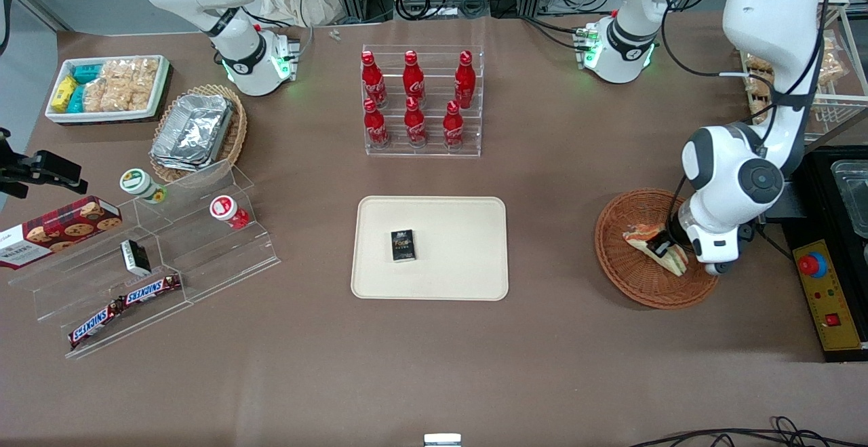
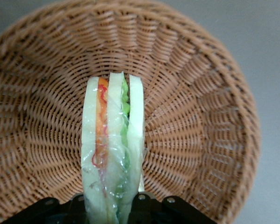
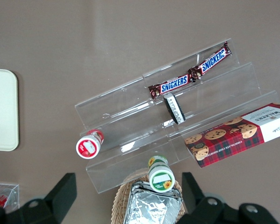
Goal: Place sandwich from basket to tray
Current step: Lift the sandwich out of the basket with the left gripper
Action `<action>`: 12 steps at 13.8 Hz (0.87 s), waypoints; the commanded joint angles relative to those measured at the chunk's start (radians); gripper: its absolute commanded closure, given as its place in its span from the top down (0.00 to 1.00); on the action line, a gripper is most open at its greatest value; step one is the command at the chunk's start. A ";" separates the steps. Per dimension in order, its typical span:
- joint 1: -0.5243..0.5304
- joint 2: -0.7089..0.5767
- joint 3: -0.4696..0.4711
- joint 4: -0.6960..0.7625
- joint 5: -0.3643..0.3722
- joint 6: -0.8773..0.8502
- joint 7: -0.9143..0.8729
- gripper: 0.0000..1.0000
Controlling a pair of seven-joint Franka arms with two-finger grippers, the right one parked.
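Observation:
The sandwich (image 1: 641, 235), a wrapped wedge of white bread with orange, red and green layers, stands on edge in the round reddish-brown wicker basket (image 1: 614, 264) toward the working arm's end of the table. My gripper (image 1: 660, 247) reaches down into the basket and is shut on the sandwich. In the left wrist view the sandwich (image 2: 112, 140) runs out from between the black fingers (image 2: 147, 203) of the gripper (image 2: 111, 206), with the basket's weave (image 2: 200, 116) all round it. The cream tray (image 1: 461, 264) lies at mid-table, apart from the basket.
A small black box (image 1: 403, 245) lies on the tray. A rack of red bottles (image 1: 420, 101) stands farther from the front camera than the tray. A yellow control box with a red button (image 1: 824, 291) sits beside the basket. Acrylic shelves with snacks (image 1: 125, 301) stand toward the parked arm's end.

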 commanded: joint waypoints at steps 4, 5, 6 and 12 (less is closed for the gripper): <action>-0.016 -0.211 -0.017 0.112 0.012 -0.359 0.048 0.09; -0.019 -0.229 -0.031 0.147 0.006 -0.428 0.109 0.08; -0.021 -0.237 -0.038 0.187 -0.003 -0.502 0.172 0.02; -0.022 -0.217 -0.210 0.296 -0.003 -0.656 0.307 0.00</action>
